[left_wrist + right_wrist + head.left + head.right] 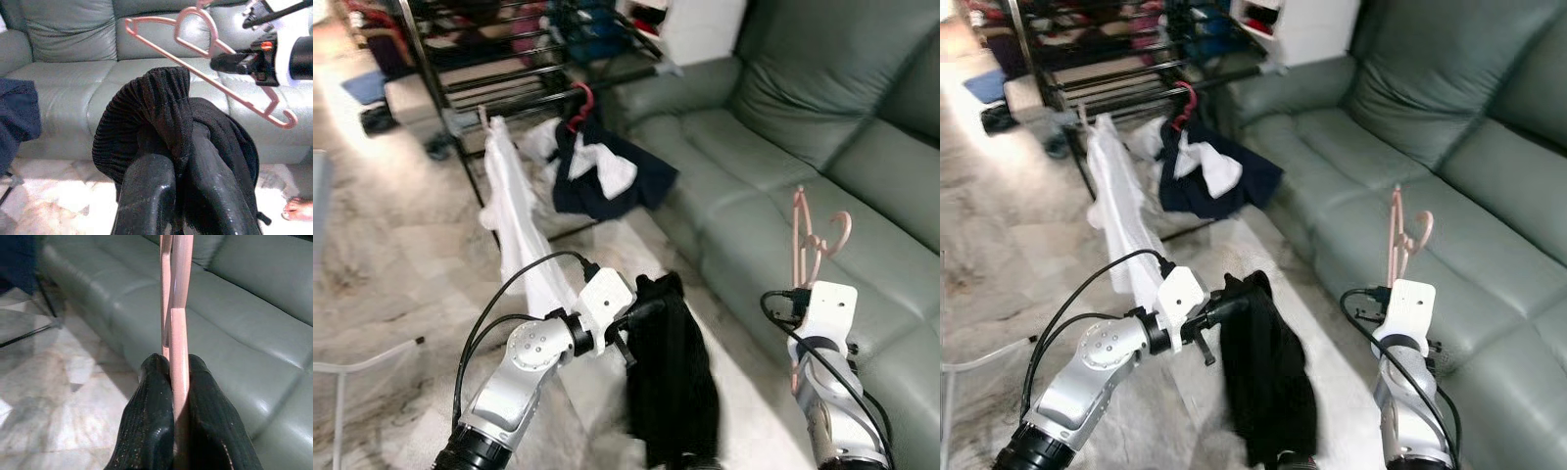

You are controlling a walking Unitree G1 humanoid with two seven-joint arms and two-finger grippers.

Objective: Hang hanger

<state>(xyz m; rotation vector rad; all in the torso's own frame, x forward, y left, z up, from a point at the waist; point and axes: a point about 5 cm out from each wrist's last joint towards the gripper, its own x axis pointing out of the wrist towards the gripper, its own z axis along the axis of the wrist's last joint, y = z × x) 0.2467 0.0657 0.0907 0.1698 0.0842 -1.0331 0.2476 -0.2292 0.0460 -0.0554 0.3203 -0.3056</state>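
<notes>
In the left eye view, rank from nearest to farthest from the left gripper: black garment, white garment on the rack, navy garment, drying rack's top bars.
1. black garment, clamped in the left gripper.
2. white garment, hanging just beyond, toward the robot's left.
3. navy garment, farther back by the sofa end.
4. drying rack top bars, farthest.

A grey-green sofa [783, 157] fills the right side, a cushion [822, 88] leaning in its far corner. At far left stands a dark drying rack [509, 69] on the marble floor [382, 264]; a white garment [514, 220] and a navy-and-white one [602, 181] hang from it.
</notes>
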